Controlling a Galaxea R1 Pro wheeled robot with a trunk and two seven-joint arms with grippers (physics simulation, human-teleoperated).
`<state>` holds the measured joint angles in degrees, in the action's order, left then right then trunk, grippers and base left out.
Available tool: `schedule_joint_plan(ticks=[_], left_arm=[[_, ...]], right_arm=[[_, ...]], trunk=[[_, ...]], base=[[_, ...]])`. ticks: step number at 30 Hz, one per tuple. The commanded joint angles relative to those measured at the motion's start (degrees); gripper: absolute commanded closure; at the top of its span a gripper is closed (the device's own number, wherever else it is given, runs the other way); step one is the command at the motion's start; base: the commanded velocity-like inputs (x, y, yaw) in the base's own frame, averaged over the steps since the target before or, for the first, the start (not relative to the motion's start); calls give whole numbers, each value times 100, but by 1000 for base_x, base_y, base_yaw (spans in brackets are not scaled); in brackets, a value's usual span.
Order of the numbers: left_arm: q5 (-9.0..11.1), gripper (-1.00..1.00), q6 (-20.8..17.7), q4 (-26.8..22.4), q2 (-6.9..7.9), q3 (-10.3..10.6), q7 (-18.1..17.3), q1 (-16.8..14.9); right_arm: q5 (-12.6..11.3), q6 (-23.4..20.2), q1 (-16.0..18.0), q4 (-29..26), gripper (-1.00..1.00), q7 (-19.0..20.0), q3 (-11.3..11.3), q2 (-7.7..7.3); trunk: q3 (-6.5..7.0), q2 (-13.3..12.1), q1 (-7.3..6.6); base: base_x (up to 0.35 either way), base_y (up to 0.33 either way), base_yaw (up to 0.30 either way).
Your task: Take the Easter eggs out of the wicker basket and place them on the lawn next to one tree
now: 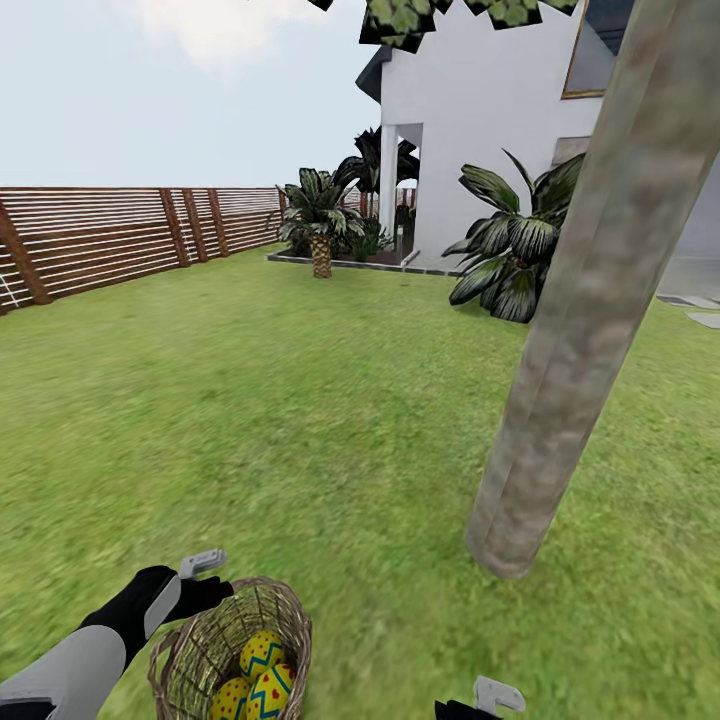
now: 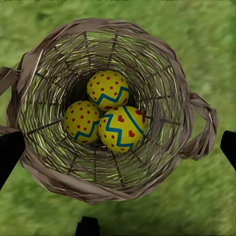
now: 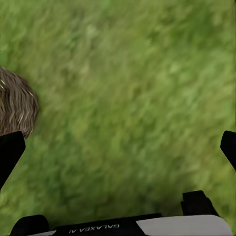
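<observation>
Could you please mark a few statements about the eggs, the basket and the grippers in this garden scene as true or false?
1. All three Easter eggs lie inside the wicker basket. True.
2. The left gripper is shut on an egg. False: its fingers stand wide apart above the basket, holding nothing.
3. The tree with the thick mottled trunk stands on the lawn ahead and to the right of the basket. True.
4. One egg already lies on the grass at the trunk's foot. False: the grass there bears no egg.
5. The right gripper is open over grass. True.
</observation>
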<state>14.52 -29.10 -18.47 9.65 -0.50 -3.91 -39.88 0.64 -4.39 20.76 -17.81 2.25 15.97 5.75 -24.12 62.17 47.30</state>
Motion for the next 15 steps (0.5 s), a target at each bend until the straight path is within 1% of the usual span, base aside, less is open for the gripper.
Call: schedule_joint_plan(ticks=[1,4,5,7,8,11,12,13,15], left_arm=[[16,-100,-14,-8,2,-4,-11,-2],[23,-100,8,-8,-7,-7,-12,-2],[31,-100,18,-8,-20,-8,-12,-2],[40,-100,31,-8,-36,-6,-12,-2],[44,-100,65,-8,-51,-7,-13,-2],[40,-100,139,-8,-64,-6,-13,-2],[38,-100,171,-8,-69,-8,-13,-2],[36,-100,192,-8,-72,-8,-13,-2],[35,-100,205,-8,-74,-6,-13,-2]], right_arm=[[1,-14,0,-113,-100,40,42,5],[-8,5,-65,-377,-100,76,42,11],[-12,11,-181,-666,-100,113,39,20],[-19,5,-319,-1057,-100,150,30,34],[-30,-26,-490,-1519,-100,176,15,52],[-42,-121,-785,-2263,-100,199,-59,93],[-49,-283,-959,-2751,-100,208,-174,129],[-61,-554,-1091,-3229,-100,214,-329,159],[-71,-868,-1183,-3720,-100,217,-500,183]], trunk=[[-25,46,23],[-79,166,89],[-97,206,111],[-133,286,155],[-150,326,177],[-204,447,242],[-222,487,264],[-240,527,286],[-276,607,330]], base=[[0,0,0],[0,0,0],[0,0,0],[0,0,0],[0,0,0],[0,0,0],[0,0,0],[0,0,0],[0,0,0]])
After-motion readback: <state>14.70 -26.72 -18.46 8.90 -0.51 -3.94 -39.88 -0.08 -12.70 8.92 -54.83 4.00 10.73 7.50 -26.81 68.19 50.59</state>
